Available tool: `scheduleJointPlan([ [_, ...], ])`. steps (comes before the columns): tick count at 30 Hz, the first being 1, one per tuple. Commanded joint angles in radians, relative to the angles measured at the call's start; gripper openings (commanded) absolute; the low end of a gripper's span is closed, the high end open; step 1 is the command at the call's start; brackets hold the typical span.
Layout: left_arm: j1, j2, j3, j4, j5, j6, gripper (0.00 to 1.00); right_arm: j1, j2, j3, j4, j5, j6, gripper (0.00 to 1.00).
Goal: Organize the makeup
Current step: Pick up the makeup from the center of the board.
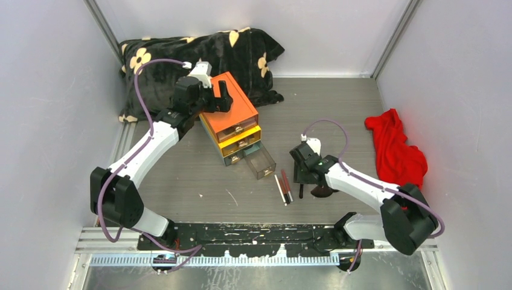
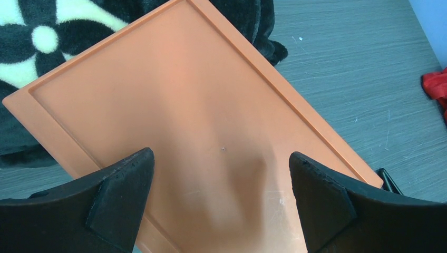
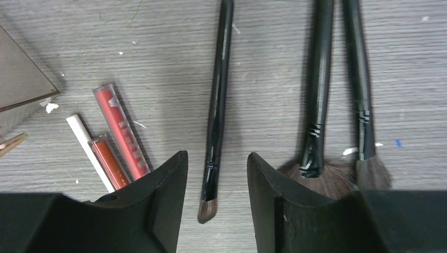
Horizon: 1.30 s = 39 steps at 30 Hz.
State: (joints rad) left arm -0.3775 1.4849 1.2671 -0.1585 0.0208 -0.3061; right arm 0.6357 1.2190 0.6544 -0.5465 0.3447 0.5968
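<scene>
In the right wrist view, my right gripper [image 3: 217,155] hangs low over the table, and a slim black brush [image 3: 217,105] lies between its fingers with a gap on each side. Two thicker black brushes [image 3: 319,95] with fluffy heads lie just to its right. Two red tubes [image 3: 118,132] and a thin white stick [image 3: 87,142] lie to its left. From the top camera the tubes [image 1: 284,188] lie beside my right gripper [image 1: 305,181]. My left gripper [image 2: 221,158] is open just above the orange lid [image 2: 200,105] of the drawer box [image 1: 232,112].
A clear drawer [image 1: 261,162] stands pulled out of the bottom of the box, toward the tubes. A black floral blanket [image 1: 199,54] lies behind the box. A red cloth [image 1: 395,148] lies at the right. White walls enclose the table.
</scene>
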Motion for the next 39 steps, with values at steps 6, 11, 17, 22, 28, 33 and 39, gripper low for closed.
scheduleJointPlan([
  [6, 0.005, 0.001, -0.046, -0.184, 0.001, -0.014, 1.0, 0.001, 0.067, 0.005, 0.123, -0.101, -0.028, 0.49],
  [11, 0.006, 0.007, -0.044, -0.178, 0.001, -0.019, 1.0, 0.008, 0.081, 0.019, 0.139, -0.175, -0.068, 0.49],
  [17, 0.006, 0.017, -0.045, -0.17, 0.009, -0.029, 1.0, 0.054, 0.077, 0.018, 0.136, -0.184, -0.085, 0.49],
  [22, 0.005, 0.01, -0.052, -0.168, 0.009, -0.031, 1.0, 0.082, 0.085, 0.023, 0.131, -0.167, -0.08, 0.49],
  [28, 0.005, -0.002, -0.054, -0.171, 0.005, -0.027, 1.0, 0.086, 0.124, 0.018, 0.152, -0.169, -0.079, 0.48],
  [33, 0.006, -0.014, -0.065, -0.174, -0.004, -0.017, 1.0, 0.089, 0.16, 0.006, 0.181, -0.165, -0.072, 0.41],
  [39, 0.006, -0.018, -0.066, -0.181, -0.01, -0.01, 1.0, 0.09, 0.168, 0.01, 0.169, -0.144, -0.069, 0.14],
])
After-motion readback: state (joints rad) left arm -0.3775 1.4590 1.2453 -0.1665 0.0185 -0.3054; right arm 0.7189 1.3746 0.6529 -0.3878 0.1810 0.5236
